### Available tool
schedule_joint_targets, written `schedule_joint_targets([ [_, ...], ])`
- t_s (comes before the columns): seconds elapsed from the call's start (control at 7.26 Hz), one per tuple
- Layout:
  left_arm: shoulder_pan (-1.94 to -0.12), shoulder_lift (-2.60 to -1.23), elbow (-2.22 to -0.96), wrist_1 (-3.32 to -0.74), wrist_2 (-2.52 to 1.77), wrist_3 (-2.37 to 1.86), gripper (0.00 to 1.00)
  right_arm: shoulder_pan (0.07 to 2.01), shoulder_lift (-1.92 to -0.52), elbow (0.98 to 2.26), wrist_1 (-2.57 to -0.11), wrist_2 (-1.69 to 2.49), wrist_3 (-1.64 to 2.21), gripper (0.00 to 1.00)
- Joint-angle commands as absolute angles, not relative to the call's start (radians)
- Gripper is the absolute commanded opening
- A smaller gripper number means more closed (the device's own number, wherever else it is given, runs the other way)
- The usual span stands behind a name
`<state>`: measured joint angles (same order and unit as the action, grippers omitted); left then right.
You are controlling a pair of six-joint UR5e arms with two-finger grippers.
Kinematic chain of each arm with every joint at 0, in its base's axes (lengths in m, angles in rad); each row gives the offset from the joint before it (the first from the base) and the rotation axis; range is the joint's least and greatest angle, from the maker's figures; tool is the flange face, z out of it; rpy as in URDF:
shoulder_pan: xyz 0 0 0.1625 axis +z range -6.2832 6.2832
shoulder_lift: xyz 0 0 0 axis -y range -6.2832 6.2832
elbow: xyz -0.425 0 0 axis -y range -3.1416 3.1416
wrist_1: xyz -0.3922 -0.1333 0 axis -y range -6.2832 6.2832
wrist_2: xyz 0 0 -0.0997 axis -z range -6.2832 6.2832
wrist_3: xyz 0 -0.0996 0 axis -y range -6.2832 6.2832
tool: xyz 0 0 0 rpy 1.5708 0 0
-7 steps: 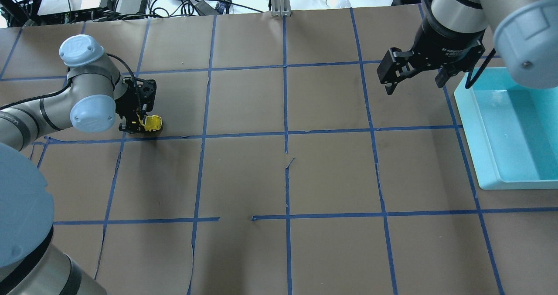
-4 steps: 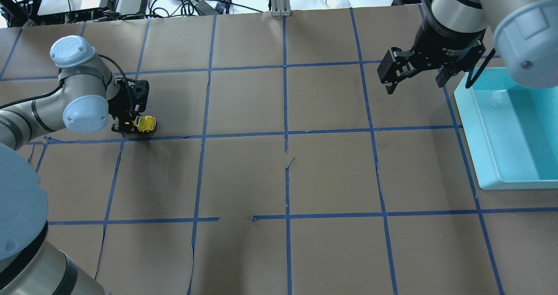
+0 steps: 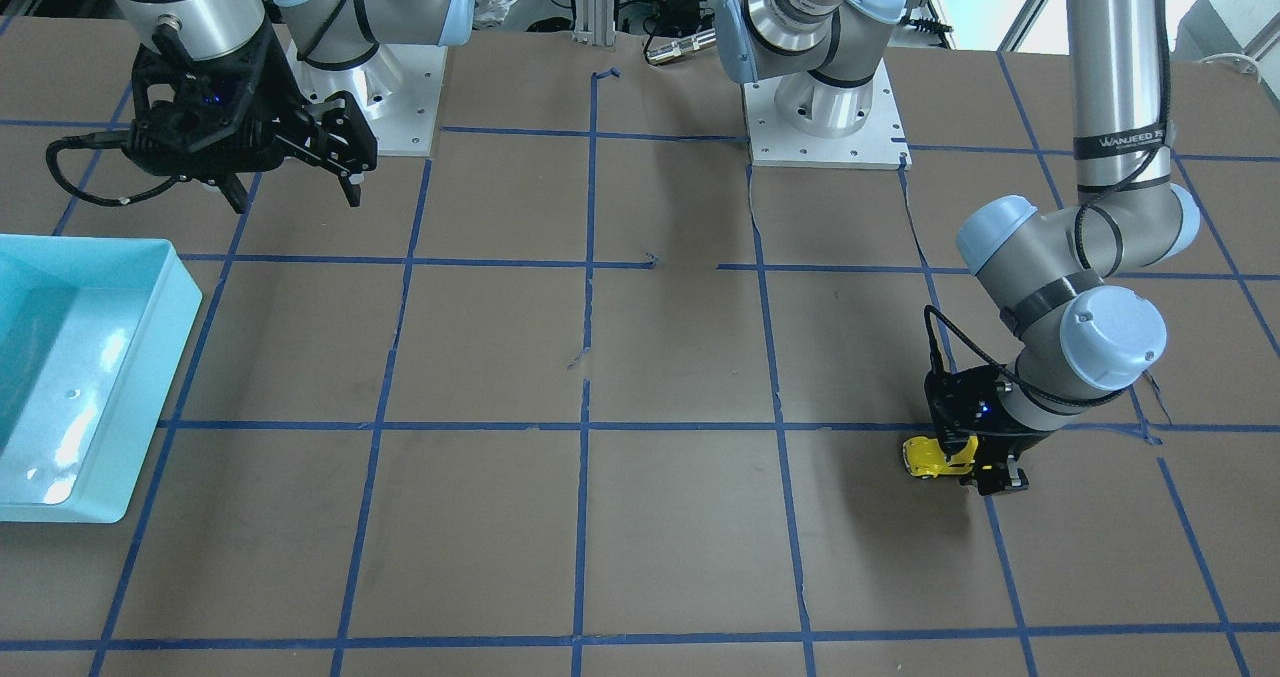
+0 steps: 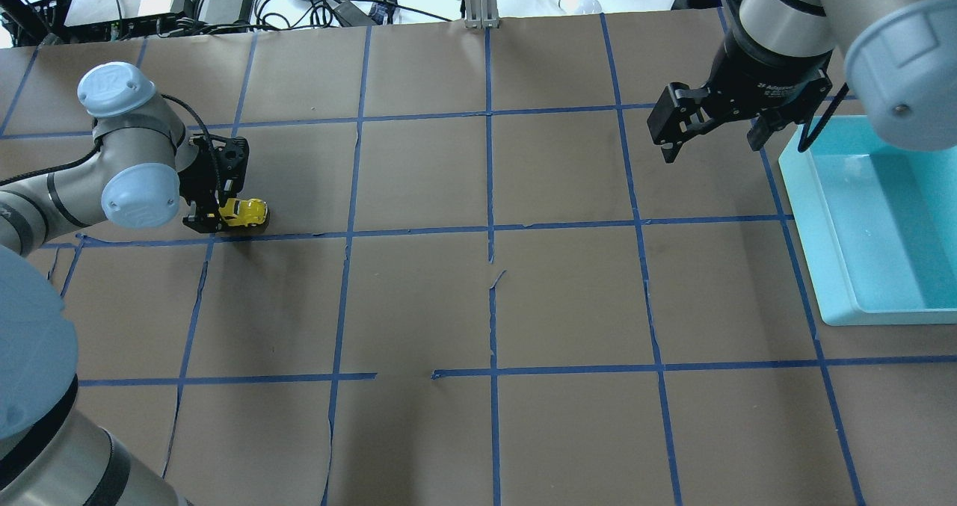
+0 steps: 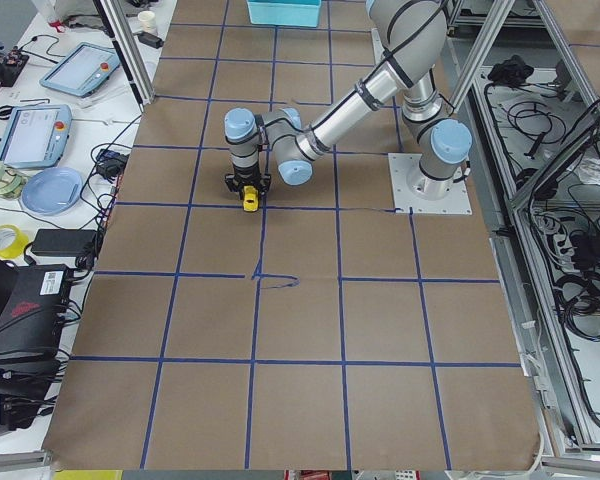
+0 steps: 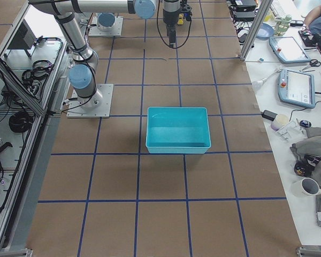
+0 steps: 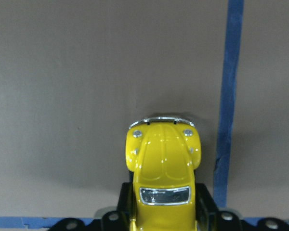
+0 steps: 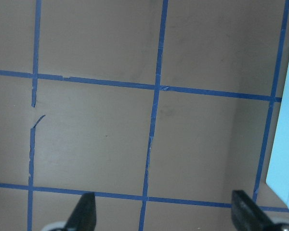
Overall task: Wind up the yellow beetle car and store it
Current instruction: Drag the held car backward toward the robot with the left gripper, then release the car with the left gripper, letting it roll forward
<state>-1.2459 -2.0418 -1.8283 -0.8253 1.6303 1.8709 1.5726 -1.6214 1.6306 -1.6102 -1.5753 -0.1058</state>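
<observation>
**Car being released far from the bin, winding done**

The left hand (image 4: 217,218) is opening around the rear of the yellow beetle car (image 4: 244,212). The left wrist view shows the car's bonnet poking forward between the fingers, nose pointing away from the wrist. The car is low on the counter (image 4: 568,297), well apart from the turquoise bin (image 4: 819,244), at the opposite side. Whether the wheels actually press on the paper I cannot tell.

I judge this to be the end of the wind-up step, with storing not yet begun. If the car has a pull-back motor, the next move is to finish opening the fingers and let the car roll off by itself. After that the car must cross the whole counter to the bin.

The right hand (image 4: 710,149) hovers just beside the bin with its fingers spread and nothing between them (probably waiting to receive).

A band on the left arm (image 3: 1115,142) reads roughly "WANJEED". White print on the right wrist is too small to read.
</observation>
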Motion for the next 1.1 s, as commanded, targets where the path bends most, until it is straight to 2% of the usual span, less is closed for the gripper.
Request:
schedule_joint_targets([
  [0.0, -1.246, -2.034, -1.827, -0.825, 1.631, 1.870, 1.00, 1.571, -1.620, 1.631, -1.618, -1.574, -0.104, 1.00],
  [0.96, -1.246, -2.025, -1.819, -0.822, 1.632, 1.862, 1.00, 1.562, -1.612, 1.631, -1.618, -1.574, -0.095, 1.00],
])
